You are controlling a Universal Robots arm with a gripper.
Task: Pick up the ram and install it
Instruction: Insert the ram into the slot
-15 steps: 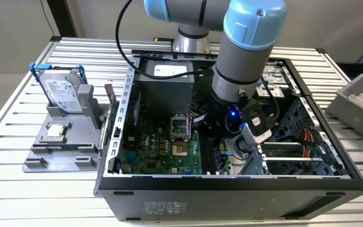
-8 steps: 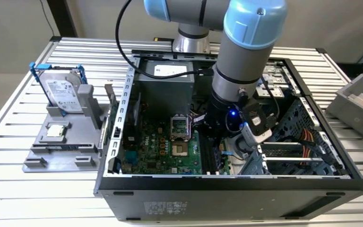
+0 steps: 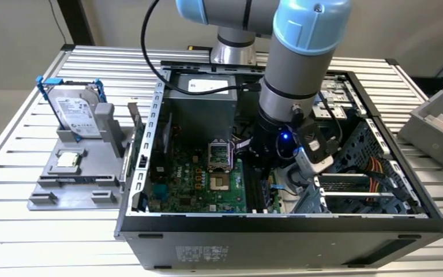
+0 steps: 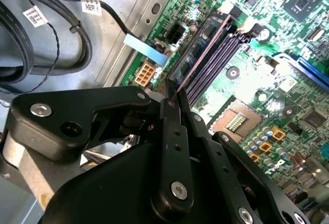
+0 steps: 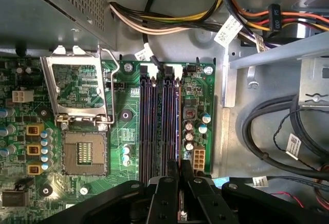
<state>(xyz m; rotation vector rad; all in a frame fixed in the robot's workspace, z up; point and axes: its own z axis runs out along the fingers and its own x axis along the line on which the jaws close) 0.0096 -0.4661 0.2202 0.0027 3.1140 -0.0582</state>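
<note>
My gripper [image 3: 262, 168] is down inside the open computer case [image 3: 283, 222], over the green motherboard [image 3: 194, 187]. In both wrist views its black fingers [image 4: 172, 131] are shut on the ram [image 4: 203, 54], which I see edge-on as a thin dark stick. The ram [image 5: 178, 131] runs lengthwise along the memory slots [image 5: 154, 126], at the slot nearest the board's edge. The slots' white end latches [image 5: 177, 71] stand at the far end. Whether the ram sits fully in the slot I cannot tell.
The open processor socket [image 5: 85, 154] lies beside the slots. Black cables [image 5: 277, 126] and coloured wire bundles [image 5: 169, 18] crowd the case. Outside, on the exterior view's left, a grey fixture [image 3: 52, 190] holds a hard drive [image 3: 75, 109] and a processor chip [image 3: 69, 160].
</note>
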